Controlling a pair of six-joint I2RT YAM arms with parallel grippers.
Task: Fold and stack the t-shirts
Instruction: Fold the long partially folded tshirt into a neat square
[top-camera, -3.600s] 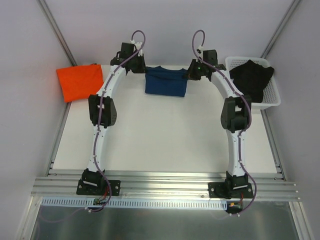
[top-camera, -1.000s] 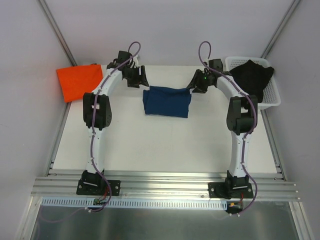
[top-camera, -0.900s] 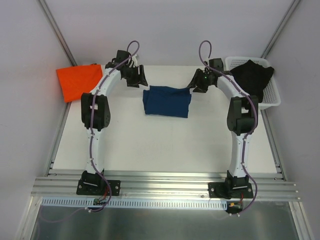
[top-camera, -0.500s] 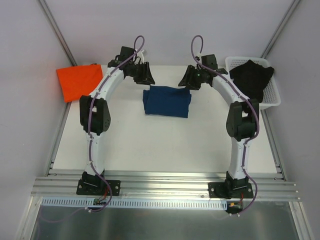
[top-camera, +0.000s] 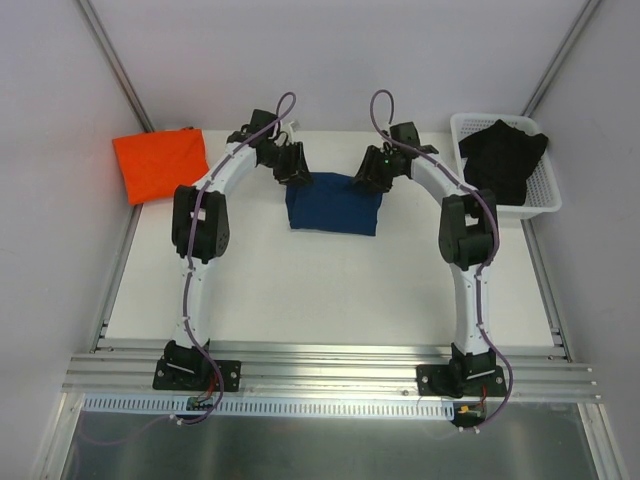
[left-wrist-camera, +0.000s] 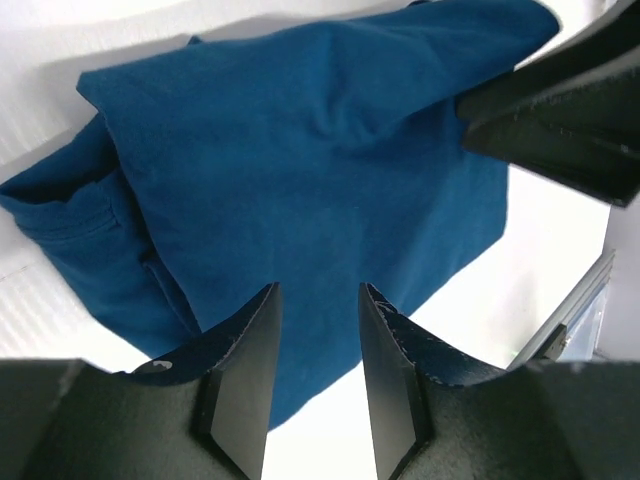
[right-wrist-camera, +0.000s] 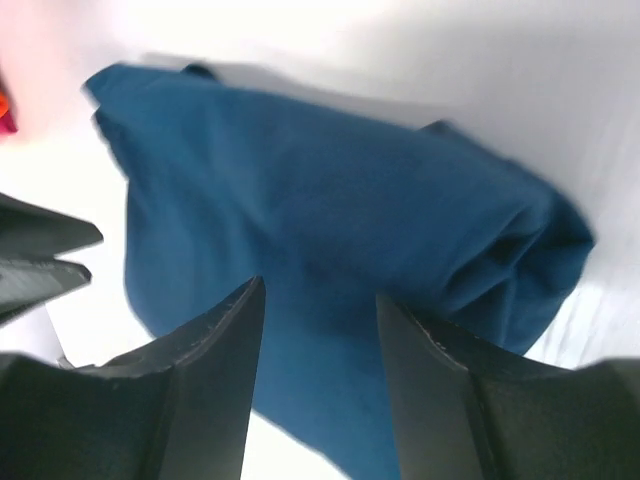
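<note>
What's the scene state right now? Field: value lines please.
blue t-shirt: folded into a rough rectangle, lying on the table, far centre
orange t-shirt: folded, far-left corner, apart from the blue one
stack: not yet made
left gripper: over the blue shirt's far-left edge, jaws apart, no cloth between them
right gripper: over its far-right edge, jaws apart, empty
basket: white, far right, dark garment draped in it
</note>
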